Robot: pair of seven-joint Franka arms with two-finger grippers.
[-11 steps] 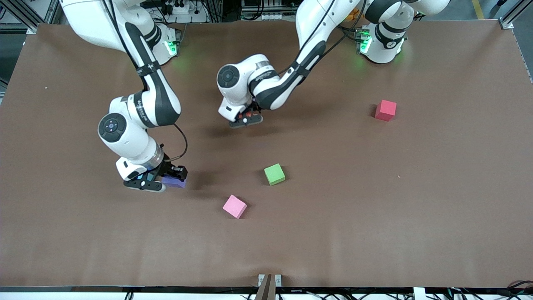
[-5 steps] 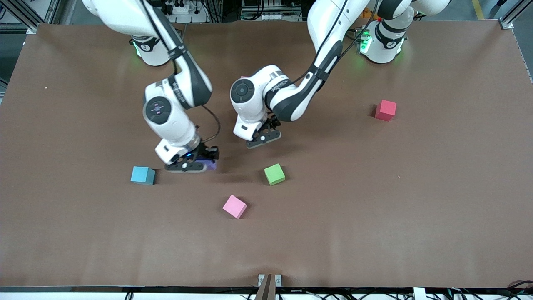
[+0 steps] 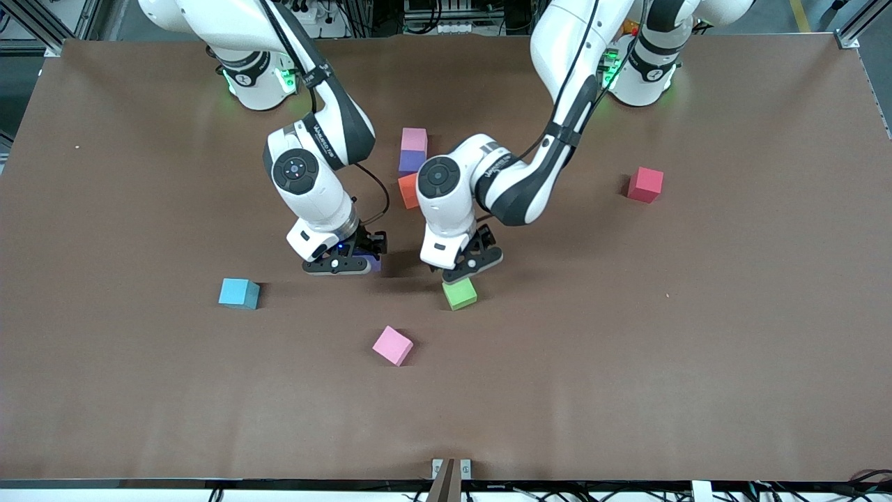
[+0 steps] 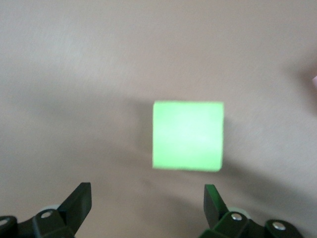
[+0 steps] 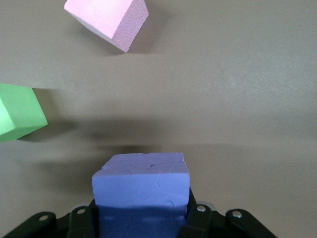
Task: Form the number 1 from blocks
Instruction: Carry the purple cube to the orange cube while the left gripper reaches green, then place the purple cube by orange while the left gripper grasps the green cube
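**Closing in on the green block while the purple one rides**

Lowering the left gripper (image 3: 465,270) squarely over the green block (image 3: 459,293) matters most: its fingers (image 4: 79,198) stand open, so centre them before you close. Your right gripper (image 3: 346,263) grips a purple block (image 5: 142,184). A pink, purple and orange column (image 3: 411,167) stands on the brown desk (image 3: 697,314), with ample bare room around it.
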